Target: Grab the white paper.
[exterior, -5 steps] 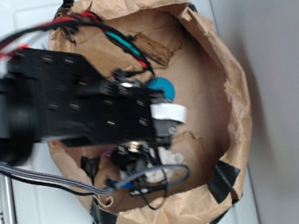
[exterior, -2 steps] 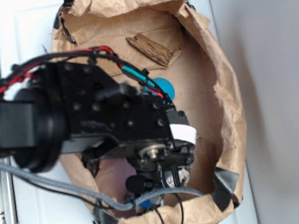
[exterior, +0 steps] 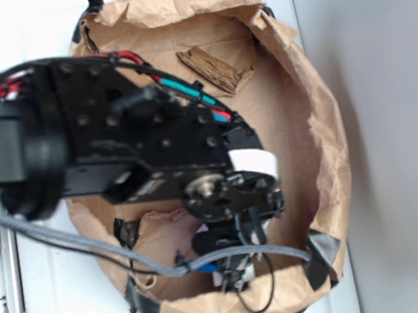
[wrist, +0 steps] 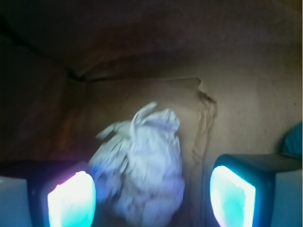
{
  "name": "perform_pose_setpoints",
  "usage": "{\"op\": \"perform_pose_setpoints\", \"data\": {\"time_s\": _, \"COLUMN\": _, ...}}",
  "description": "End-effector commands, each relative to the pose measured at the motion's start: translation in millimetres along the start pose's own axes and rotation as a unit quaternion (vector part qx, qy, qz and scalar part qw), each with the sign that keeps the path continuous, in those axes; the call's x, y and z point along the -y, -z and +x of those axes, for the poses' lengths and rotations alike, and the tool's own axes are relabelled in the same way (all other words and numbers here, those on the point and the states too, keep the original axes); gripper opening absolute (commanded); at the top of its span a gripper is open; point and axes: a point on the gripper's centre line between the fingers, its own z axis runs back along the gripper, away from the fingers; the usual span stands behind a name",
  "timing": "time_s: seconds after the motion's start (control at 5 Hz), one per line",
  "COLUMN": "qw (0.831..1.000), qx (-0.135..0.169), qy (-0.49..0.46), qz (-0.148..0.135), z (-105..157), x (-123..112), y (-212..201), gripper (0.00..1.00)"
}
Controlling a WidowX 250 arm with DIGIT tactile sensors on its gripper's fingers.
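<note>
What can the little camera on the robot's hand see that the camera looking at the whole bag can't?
Only the wrist view shows the white paper, a crumpled wad lying between the open gripper fingers. Only the exterior view shows the whole brown paper bag, the wood scrap, the black tape and the arm hiding the wad. Both show the brown paper lining.

A white tabletop (exterior: 28, 41) meets a plain grey surface (exterior: 394, 137) on the right, with a soft shadow beside the bag.
</note>
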Motion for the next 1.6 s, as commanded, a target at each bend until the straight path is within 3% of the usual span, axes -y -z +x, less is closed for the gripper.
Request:
{"op": "perform_pose_setpoints", "data": {"time_s": 0.0, "qw": 0.997, "qx": -0.057, "qy": -0.019, "qz": 0.042, "z": 8, "x": -7, "y": 21, "gripper": 0.22}}
{"op": "perform_pose_setpoints", "data": {"time_s": 0.2, "qw": 0.997, "qx": -0.052, "qy": -0.030, "qz": 0.040, "z": 17, "x": -14, "y": 7, "gripper": 0.00}}
{"op": "perform_pose_setpoints", "data": {"time_s": 0.4, "qw": 0.998, "qx": -0.025, "qy": -0.030, "qz": 0.049, "z": 13, "x": -21, "y": -17, "gripper": 0.00}}
{"op": "perform_pose_setpoints", "data": {"time_s": 0.6, "qw": 0.999, "qx": -0.005, "qy": -0.044, "qz": 0.028, "z": 11, "x": -34, "y": -49, "gripper": 0.00}}
{"op": "perform_pose_setpoints", "data": {"time_s": 0.8, "qw": 0.997, "qx": 0.039, "qy": -0.068, "qz": 0.018, "z": 3, "x": -54, "y": -97, "gripper": 0.00}}
{"op": "perform_pose_setpoints", "data": {"time_s": 1.0, "qw": 0.993, "qx": 0.046, "qy": -0.076, "qz": 0.083, "z": -12, "x": -63, "y": -134, "gripper": 0.00}}
{"op": "perform_pose_setpoints", "data": {"time_s": 1.2, "qw": 0.989, "qx": 0.055, "qy": -0.070, "qz": 0.115, "z": -26, "x": -70, "y": -169, "gripper": 0.00}}
{"op": "perform_pose_setpoints", "data": {"time_s": 1.4, "qw": 0.991, "qx": 0.061, "qy": -0.065, "qz": 0.101, "z": -34, "x": -71, "y": -189, "gripper": 0.00}}
